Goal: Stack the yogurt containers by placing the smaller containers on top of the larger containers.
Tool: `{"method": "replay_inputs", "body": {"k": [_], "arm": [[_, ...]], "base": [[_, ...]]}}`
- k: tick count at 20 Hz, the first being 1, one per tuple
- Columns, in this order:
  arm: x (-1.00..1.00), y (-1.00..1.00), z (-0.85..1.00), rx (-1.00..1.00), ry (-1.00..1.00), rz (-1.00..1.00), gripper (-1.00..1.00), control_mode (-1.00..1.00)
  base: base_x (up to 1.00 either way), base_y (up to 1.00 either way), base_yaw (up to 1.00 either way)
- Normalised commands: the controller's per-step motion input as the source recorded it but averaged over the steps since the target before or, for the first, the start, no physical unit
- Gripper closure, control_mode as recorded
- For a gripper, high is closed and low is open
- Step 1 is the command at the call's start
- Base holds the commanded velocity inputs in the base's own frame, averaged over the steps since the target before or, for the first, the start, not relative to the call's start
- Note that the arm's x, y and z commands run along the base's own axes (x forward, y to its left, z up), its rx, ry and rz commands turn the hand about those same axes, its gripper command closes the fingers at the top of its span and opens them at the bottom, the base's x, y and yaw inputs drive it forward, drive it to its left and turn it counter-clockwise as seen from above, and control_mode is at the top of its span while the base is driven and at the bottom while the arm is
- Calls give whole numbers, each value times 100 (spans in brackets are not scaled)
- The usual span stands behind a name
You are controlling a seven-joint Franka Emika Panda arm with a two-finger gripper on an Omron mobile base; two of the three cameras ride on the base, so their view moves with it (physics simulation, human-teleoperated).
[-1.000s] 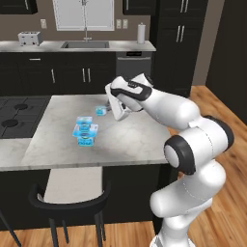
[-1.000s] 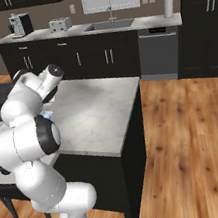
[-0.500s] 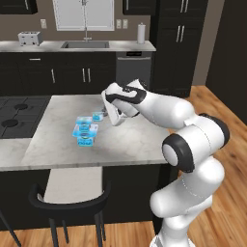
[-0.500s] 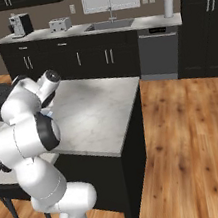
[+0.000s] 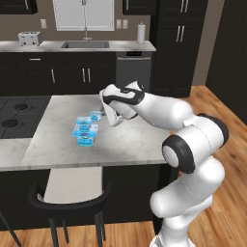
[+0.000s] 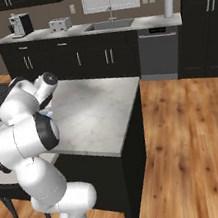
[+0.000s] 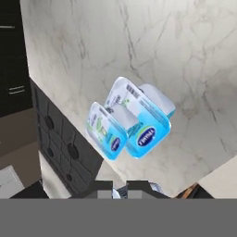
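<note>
claw closed beside the blue cups

the gripper (image 5: 112,117) hung low over the marble island counter (image 5: 130,140), its jaws drawn together; a sliver of pale blue showed between the finger tips in the hand view. on the counter stood the widest yogurt cup (image 5: 85,136) with a medium cup (image 5: 86,128) sitting on top of it. the tiny cup (image 5: 96,116) was just beyond them, held in the gripper. in the hand view the narrower cup sat on the widest cup's lid.
</note>
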Motion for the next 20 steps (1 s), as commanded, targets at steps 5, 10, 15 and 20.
{"method": "replay_inputs", "body": {"k": [5,10,15,20], "arm": [[1,5,-6,0,-5,0,100,-100],[6,0,-11,0,-3,0,100,-100],[15,0,-5,0,-3,0,100,-100],[17,1,-4,0,-3,0,100,-100]], "base": [[0,0,0],[0,0,0],[0,0,0],[0,0,0]]}}
